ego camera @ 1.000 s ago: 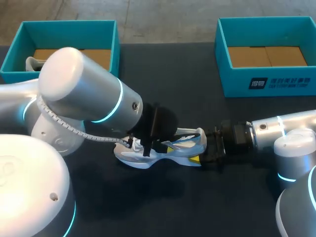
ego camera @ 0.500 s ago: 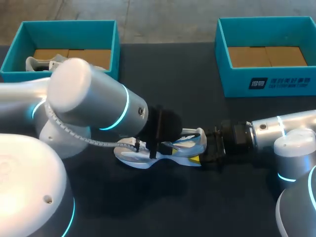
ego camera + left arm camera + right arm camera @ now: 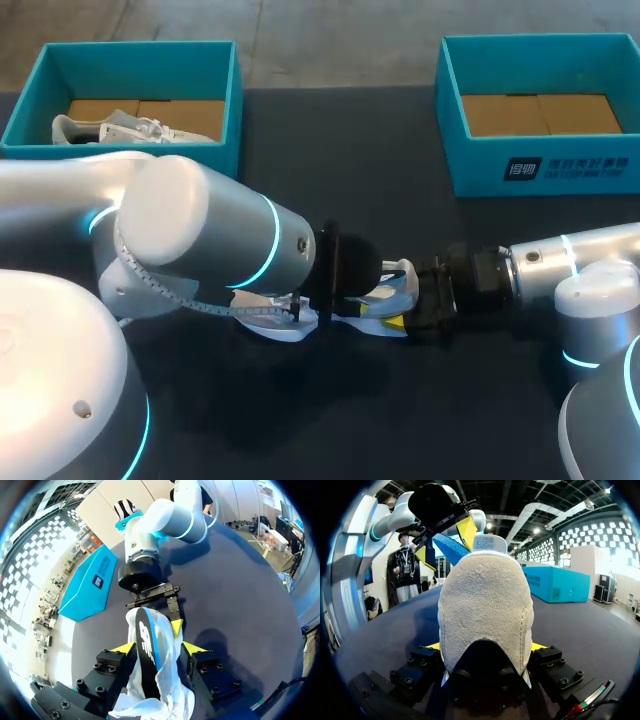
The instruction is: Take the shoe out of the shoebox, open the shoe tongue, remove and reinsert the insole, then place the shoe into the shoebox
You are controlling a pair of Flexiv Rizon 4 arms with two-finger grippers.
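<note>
Shoe rests mid-counter. Right jaws pinch its heel, evidently to anchor it against pulling. Left jaws are part open around the insole, which stands partly out of the shoe; judged mid-removal or reinsertion.

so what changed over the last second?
The left arm swung down and across toward the right hand, covering more of the shoe on the table and uncovering the second shoe in the left box. The right hand stayed shut on the shoe's heel; the shoe and the right box did not move.
</note>
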